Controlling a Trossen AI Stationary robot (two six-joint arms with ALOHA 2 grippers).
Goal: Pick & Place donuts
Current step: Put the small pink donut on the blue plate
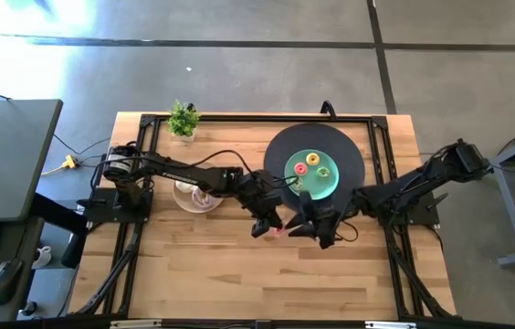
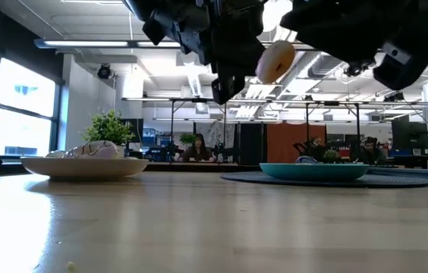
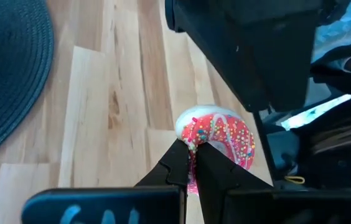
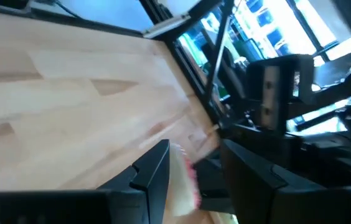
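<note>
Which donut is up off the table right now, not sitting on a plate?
The pink iced donut with sprinkles, clamped in the left gripper above bare wood. The small donuts lie on the teal plate.

I see a pink-iced donut [image 3: 220, 138] with multicoloured sprinkles, a white squiggle and a pale cream underside, pinched in my black left gripper [image 3: 191, 163]. The black right gripper [image 1: 317, 228] sits just to its right. Farther back, a teal plate [image 1: 312, 174] on a dark round woven mat [image 1: 280, 151] carries small yellow, red and green rings. To the left is a beige plate [image 2: 85, 167]. The table [image 1: 239, 274] is light striped wood.
</note>
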